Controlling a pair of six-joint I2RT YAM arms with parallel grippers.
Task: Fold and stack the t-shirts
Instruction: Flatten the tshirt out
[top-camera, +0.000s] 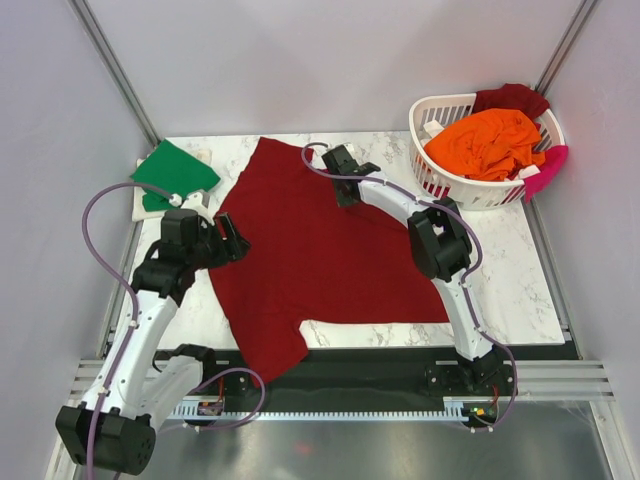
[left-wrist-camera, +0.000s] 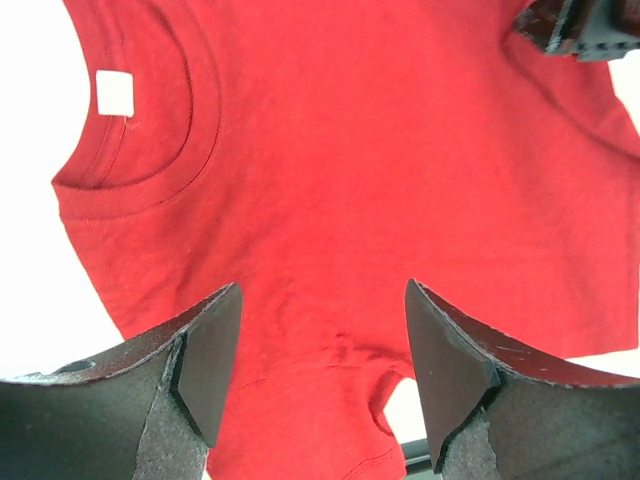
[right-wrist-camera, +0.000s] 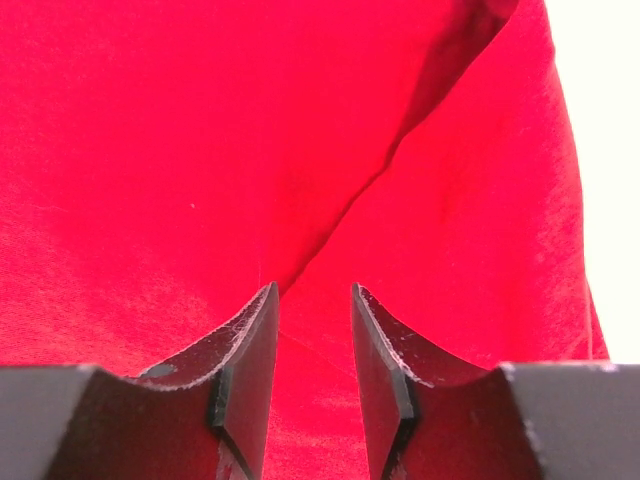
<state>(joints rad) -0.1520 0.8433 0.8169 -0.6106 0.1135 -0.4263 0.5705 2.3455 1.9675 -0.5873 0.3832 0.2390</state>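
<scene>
A large dark red t-shirt lies spread on the marble table, one sleeve hanging over the front edge. My left gripper is open at the shirt's left edge. In the left wrist view its jaws stand wide apart over the cloth, with the collar and white label beyond. My right gripper is over the shirt's far part. In the right wrist view its jaws are slightly apart and empty above a fold crease. A folded bright green t-shirt lies at the back left.
A white slotted laundry basket stands at the back right, holding an orange shirt, a dark red one and a pink one hanging over its rim. The right gripper shows at the top right of the left wrist view.
</scene>
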